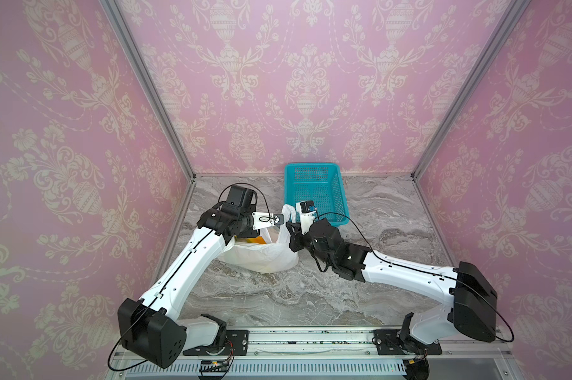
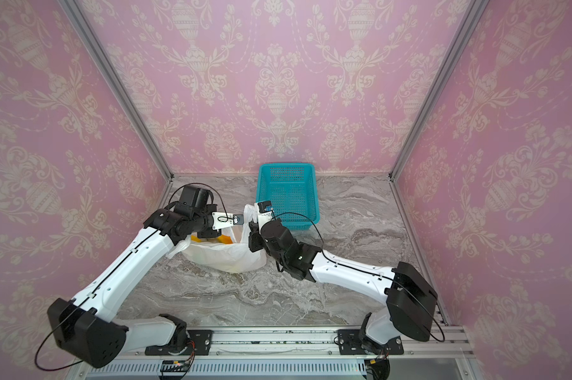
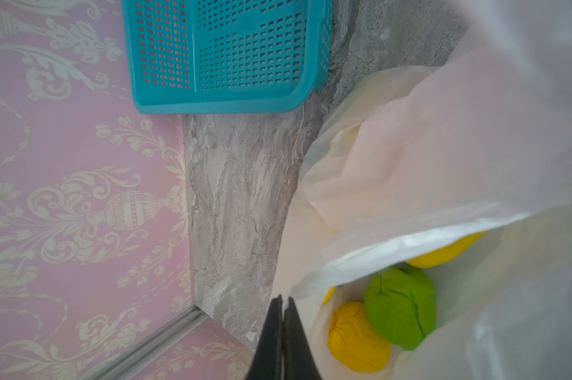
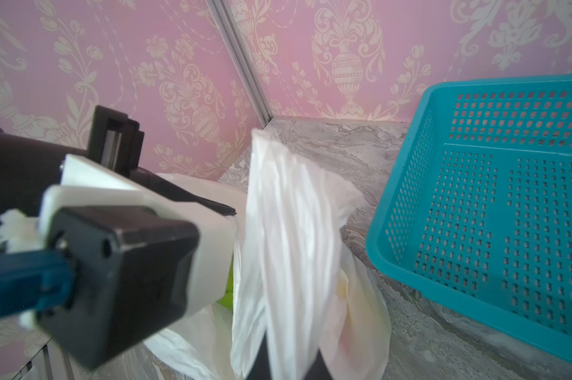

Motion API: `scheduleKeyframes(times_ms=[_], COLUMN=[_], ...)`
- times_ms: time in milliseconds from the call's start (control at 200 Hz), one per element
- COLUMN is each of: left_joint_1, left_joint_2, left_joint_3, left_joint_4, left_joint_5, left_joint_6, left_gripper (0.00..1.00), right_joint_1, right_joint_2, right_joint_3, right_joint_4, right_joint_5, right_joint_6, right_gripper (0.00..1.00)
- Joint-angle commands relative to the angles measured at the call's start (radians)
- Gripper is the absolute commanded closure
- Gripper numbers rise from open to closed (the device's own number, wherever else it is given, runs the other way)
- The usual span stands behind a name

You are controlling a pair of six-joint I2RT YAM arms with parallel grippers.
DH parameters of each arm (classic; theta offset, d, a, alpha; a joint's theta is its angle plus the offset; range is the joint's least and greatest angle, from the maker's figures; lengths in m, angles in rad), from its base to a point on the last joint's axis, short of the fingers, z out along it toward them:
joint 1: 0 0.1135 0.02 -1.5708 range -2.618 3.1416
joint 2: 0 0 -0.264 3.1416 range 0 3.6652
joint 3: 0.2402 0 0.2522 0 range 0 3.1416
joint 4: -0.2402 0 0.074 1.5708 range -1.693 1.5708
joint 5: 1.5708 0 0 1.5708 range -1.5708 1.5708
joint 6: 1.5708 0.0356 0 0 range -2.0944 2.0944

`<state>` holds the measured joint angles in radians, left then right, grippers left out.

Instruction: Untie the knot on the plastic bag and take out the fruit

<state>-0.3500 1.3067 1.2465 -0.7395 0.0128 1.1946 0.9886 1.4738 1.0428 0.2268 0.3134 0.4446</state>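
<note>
The white plastic bag (image 1: 261,256) lies on the marble table between my arms, its mouth gaping. Inside it the fruit shows: a green round (image 3: 399,309) and a yellow one (image 3: 357,342), with another yellow piece (image 3: 445,253) under the rim. My left gripper (image 3: 284,297) is shut at the edge of the bag's mouth, seemingly pinching the thin film. My right gripper (image 4: 287,348) is shut on a loose handle strip (image 4: 287,230) that stands up from the bag. In a top view only the right (image 1: 291,227) gripper is at that handle; the left is further left. The knot is out of view.
A teal perforated basket (image 1: 314,171) stands at the back of the table, just behind my right wrist and near the bag. Pink patterned walls close the table on three sides. Bare marble stretches in front of the bag toward the arm bases.
</note>
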Motion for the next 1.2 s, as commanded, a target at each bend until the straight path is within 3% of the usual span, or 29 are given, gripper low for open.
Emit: scheduleKeyframes(times_ms=[0,70,225,460,675,976,1071,1196], left_joint_1=[0.015,0.052,0.126,0.256,0.287,0.296,0.292,0.264], left_joint_2=[0.014,0.017,0.029,0.059,0.169,0.280,0.287,0.254], left_joint_3=[-0.002,0.034,0.123,0.267,0.506,0.677,0.701,0.668], left_joint_4=[0.076,0.108,0.126,0.210,0.125,0.168,0.140,0.118], left_joint_5=[0.028,0.058,0.046,-0.025,-0.023,-0.245,-0.203,-0.134], left_joint_6=[-0.076,-0.153,-0.240,-0.406,-0.589,-0.704,-0.749,-0.895], left_gripper=[1.00,1.00,1.00,1.00,1.00,1.00,1.00,1.00], right_joint_1=[-0.004,-0.003,-0.012,-0.041,-0.088,-0.114,-0.117,-0.119], right_joint_2=[-0.050,-0.064,-0.105,-0.211,-0.307,-0.277,-0.242,-0.194], right_joint_3=[-0.035,-0.053,-0.087,-0.158,-0.248,-0.231,-0.210,-0.182], right_joint_4=[0.030,0.041,0.045,0.025,0.058,0.042,0.036,0.038], right_joint_5=[0.026,0.039,0.065,0.108,0.144,0.113,0.094,0.058], right_joint_6=[0.000,-0.004,-0.012,-0.034,-0.026,-0.017,-0.018,-0.015], right_gripper=[0.75,0.59,0.37,0.19,0.11,0.11,0.11,0.11])
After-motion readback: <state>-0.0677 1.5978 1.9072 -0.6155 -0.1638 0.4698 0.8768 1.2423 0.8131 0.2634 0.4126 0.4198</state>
